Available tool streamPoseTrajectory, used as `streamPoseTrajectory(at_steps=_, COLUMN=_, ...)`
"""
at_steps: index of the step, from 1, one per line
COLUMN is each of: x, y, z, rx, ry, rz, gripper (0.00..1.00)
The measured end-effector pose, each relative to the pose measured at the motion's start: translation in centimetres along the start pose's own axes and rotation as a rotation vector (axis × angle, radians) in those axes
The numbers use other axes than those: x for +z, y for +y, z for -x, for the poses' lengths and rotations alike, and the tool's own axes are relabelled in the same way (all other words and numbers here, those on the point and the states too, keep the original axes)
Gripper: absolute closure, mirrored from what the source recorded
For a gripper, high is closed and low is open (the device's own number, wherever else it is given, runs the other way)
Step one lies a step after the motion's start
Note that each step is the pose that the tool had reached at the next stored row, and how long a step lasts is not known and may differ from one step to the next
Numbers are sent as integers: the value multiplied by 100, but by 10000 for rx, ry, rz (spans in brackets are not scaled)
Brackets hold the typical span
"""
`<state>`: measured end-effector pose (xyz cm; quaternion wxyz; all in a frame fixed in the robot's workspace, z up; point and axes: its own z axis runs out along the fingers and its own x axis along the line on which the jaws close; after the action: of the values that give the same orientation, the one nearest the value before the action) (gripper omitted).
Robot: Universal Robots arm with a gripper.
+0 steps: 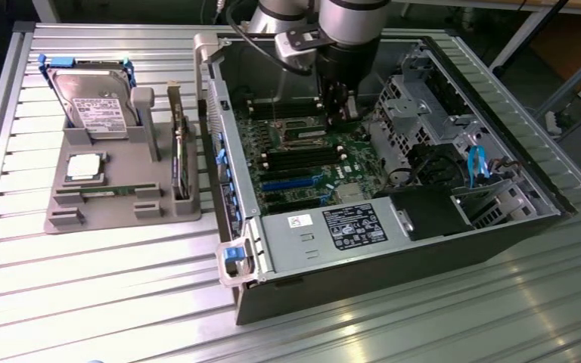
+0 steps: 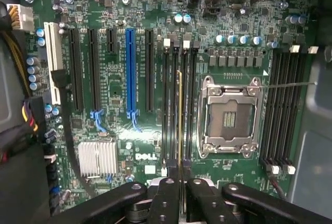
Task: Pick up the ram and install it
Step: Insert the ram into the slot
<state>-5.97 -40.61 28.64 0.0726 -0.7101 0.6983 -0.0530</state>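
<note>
Gripper (image 2: 181, 182) clenches the ram (image 2: 179, 120), edge-on in wrist view, seemingly above the memory slots (image 2: 167, 105)

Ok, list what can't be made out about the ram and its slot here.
The ram: wrist view, edge-on, so its chips are out of sight.
The memory slots: wrist view, the ram covers the one under it; seating unclear.
The gripper: exterior view, its grip is too small and dark to read.

Bright overhead light, strong glare on ribbed table (image 1: 392, 321), case (image 1: 498, 234) interior darker; wrist view evenly lit
</note>
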Motion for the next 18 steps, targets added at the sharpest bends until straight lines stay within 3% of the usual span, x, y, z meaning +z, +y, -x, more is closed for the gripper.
streamPoseTrajectory(at_steps=4, x=86, y=87, z=-14, rx=0, ry=-2, rz=-1, gripper=89)
streamPoseTrajectory(at_steps=7, x=144, y=106, z=-130, rx=0, ry=-2, rz=-1, gripper=89)
streamPoseTrajectory(at_steps=8, x=180, y=117, z=-236, rx=1, ry=-2, rz=0, gripper=89)
streamPoseTrajectory(at_steps=10, x=219, y=124, z=-239, rx=0, ry=-1, rz=0, gripper=89)
streamPoseTrajectory(at_steps=11, x=365, y=150, z=-230, rx=0, ry=-1, rz=0, gripper=89)
streamPoseTrajectory(at_steps=18, x=382, y=186, z=-166, rx=154, ry=27, rz=-4, gripper=89)
